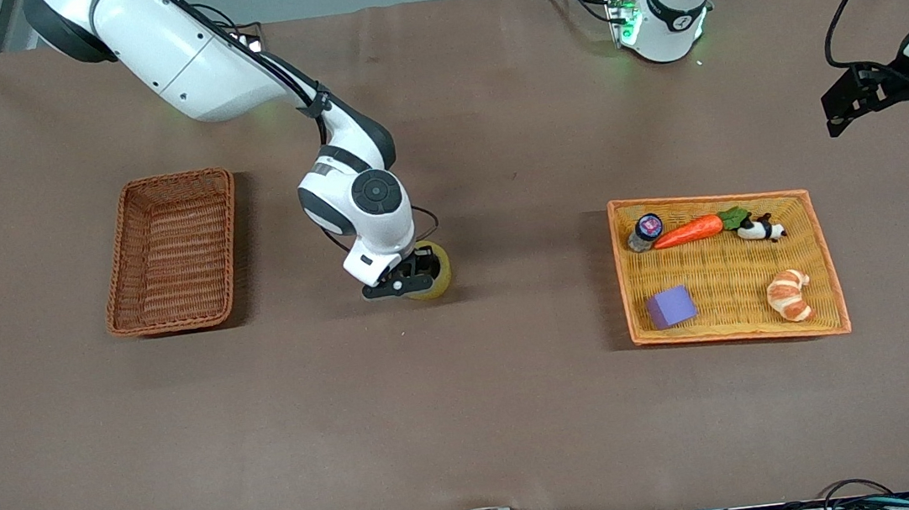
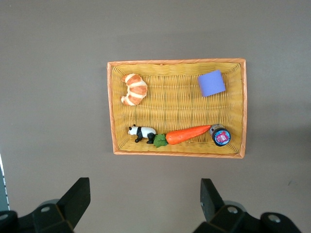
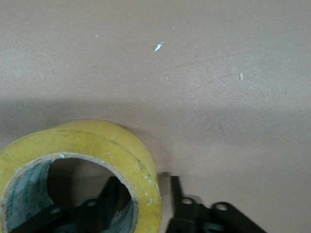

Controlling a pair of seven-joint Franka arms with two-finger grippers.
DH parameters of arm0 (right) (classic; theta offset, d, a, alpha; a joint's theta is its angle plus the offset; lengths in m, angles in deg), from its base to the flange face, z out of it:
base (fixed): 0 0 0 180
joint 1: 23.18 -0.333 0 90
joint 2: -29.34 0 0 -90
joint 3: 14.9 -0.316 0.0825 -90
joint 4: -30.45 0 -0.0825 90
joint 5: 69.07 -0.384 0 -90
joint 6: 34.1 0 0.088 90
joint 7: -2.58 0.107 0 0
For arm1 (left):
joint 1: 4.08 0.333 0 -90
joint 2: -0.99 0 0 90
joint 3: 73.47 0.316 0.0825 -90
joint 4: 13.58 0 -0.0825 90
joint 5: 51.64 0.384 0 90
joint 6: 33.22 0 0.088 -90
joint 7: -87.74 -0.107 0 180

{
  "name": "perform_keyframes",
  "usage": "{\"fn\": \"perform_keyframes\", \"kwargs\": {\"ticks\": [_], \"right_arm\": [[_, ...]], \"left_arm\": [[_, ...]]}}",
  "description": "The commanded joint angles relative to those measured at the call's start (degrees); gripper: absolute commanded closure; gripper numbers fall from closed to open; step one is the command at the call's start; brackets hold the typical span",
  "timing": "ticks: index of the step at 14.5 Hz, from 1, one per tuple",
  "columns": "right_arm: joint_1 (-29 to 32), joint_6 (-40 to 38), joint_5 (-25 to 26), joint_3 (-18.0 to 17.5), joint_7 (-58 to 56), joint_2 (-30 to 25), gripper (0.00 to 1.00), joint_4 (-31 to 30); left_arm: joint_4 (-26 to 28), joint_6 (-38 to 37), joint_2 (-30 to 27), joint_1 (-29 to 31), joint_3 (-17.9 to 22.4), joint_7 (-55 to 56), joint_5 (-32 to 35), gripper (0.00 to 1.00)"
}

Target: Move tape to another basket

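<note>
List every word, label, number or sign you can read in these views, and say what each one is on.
No text can be read in full.
tape: greenish print on the inner core, too blurred to read.
small jar in the orange-yellow tray: a pink and blue label on its lid, too small to read.
right arm's wrist joint: a round dark cap, no legible mark.
basket, carrot, croissant, purple block: no writing.

The right pincer point(image 1: 411, 281) covers much of the tape point(image 1: 432, 270) in the front view. In the right wrist view the tape point(image 3: 82, 165) is cut off by the picture's edge, one finger point(image 3: 104, 204) partly hidden inside its core. The small jar's point(image 1: 645, 232) label is too small to read.
</note>
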Motion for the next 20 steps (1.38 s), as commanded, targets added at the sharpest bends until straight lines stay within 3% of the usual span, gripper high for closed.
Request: {"fn": "perform_keyframes", "kwargs": {"ticks": [1,3,5,8,10,12,14,17,20], "right_arm": [[0.7,-0.5,1.6,-0.6,4.3,0.1,1.0,0.8],[1.5,-0.9,1.2,-0.9,4.5,-0.4,1.0,1.2],[3.2,-7.6,1.2,-2.9,4.5,-3.1,1.0,2.2],[14.4,-18.7,-2.2,-10.9,1.3,-10.9,1.0,2.0],[17.8,-27.9,-5.9,-11.1,-6.1,-17.1,1.0,1.9],[19.8,-34.5,-6.8,-8.5,-13.5,-21.3,1.0,1.7],[20.1,-39.0,-7.2,-3.0,-23.1,-24.6,1.0,0.9],[20.0,-38.9,-11.6,7.2,-38.0,-30.9,1.0,-4.5],[20.0,-34.4,-12.9,13.2,-45.4,-35.3,1.0,-12.1]], "left_arm": [[0.8,-0.5,-1.4,0.9,0.4,-1.9,-2.1,0.0],[0.8,-0.5,-1.4,0.9,0.4,-1.9,-2.1,0.0],[0.8,-0.5,-1.4,1.0,0.5,-1.9,-2.1,0.0],[0.8,-0.5,-1.4,1.0,0.5,-1.9,-2.1,0.0],[0.8,-0.5,-1.4,1.0,0.5,-1.9,-2.1,0.0],[0.8,-0.5,-1.4,1.0,0.5,-1.9,-2.1,0.0],[0.8,-0.9,-1.4,1.0,0.5,-1.9,-2.1,0.0],[0.7,-0.9,-1.3,1.0,0.5,-1.9,-2.1,0.0],[0.6,-0.8,-1.2,1.0,0.5,-1.8,-2.1,0.0]]}}
